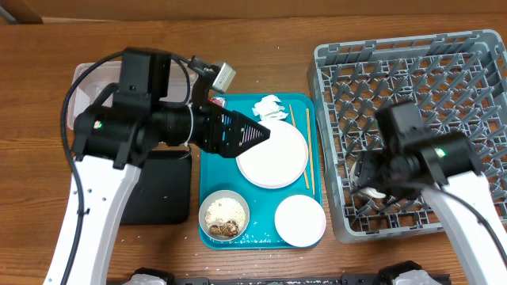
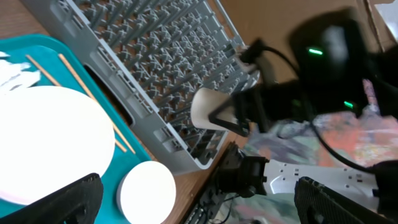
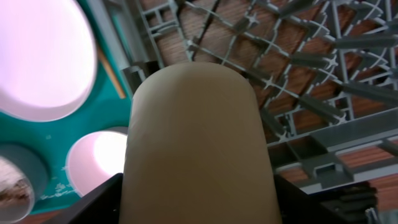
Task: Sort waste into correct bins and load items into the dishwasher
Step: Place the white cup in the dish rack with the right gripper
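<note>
One cream-white cup (image 3: 196, 143) hangs pinched in the right gripper (image 1: 371, 184) over the grey plastic lattice rack (image 1: 475, 71), likely for loading; the left gripper (image 1: 261, 133) gapes, fingers apart, above the round pale plate (image 1: 277, 161).

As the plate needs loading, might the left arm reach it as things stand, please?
Probably yes: the left end effector hovers open over the bare plate's edge; the right end effector is over the rack.

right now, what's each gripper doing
left gripper: open, holding nothing
right gripper: closed on the cream-white cup
</note>
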### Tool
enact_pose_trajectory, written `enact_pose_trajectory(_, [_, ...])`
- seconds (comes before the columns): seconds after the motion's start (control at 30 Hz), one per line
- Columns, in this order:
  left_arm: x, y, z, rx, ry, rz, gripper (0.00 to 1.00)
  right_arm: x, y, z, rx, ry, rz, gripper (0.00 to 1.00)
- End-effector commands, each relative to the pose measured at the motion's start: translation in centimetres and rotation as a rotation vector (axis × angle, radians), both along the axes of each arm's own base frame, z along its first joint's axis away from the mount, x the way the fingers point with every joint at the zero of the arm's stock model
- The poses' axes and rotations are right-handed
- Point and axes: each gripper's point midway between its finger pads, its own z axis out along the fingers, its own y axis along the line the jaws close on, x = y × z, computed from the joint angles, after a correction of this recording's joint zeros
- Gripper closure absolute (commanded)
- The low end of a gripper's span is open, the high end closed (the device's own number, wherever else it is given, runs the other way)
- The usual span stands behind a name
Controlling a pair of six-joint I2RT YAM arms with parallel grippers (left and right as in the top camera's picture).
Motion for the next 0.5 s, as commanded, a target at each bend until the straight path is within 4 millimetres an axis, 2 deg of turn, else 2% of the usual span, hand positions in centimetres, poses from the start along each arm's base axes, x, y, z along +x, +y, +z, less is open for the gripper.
enact_pose_trajectory(0.0, [-0.2, 0.9, 0.7, 0.052, -0.071, 0.029, 0.0, 1.2, -1.1, -1.3, -0.092, 0.044, -0.028, 0.28])
enact_pose_trajectory(0.17, [-0.4, 1.3, 0.0, 0.084, -0.048, 0.04, 0.0, 1.4, -0.7, -3.7, -0.106, 0.165, 0.007, 0.25])
enact_pose_trajectory(0.23, [-0.5, 1.4, -0.1, 0.086, -0.048, 0.037, 0.0, 1.0, 1.3, -4.4, -0.002, 0.221, 0.094, 0.17])
enact_pose_trajectory(0.33, [-0.5, 1.4, -0.1, 0.09, -0.062, 0.029, 0.0, 1.1, 1.2, -4.2, -0.003, 0.202, 0.086, 0.1])
enact_pose_trajectory(0.4, [-0.3, 1.6, -0.3, 0.109, -0.068, 0.042, 0.0, 2.0, 1.0, -2.9, -0.011, 0.112, 0.077, 0.1])
enact_pose_trajectory(0.47, [-0.1, 2.0, -0.4, 0.134, -0.078, 0.065, 0.0, 2.4, 1.9, -1.4, 0.019, 0.034, 0.115, 0.1])
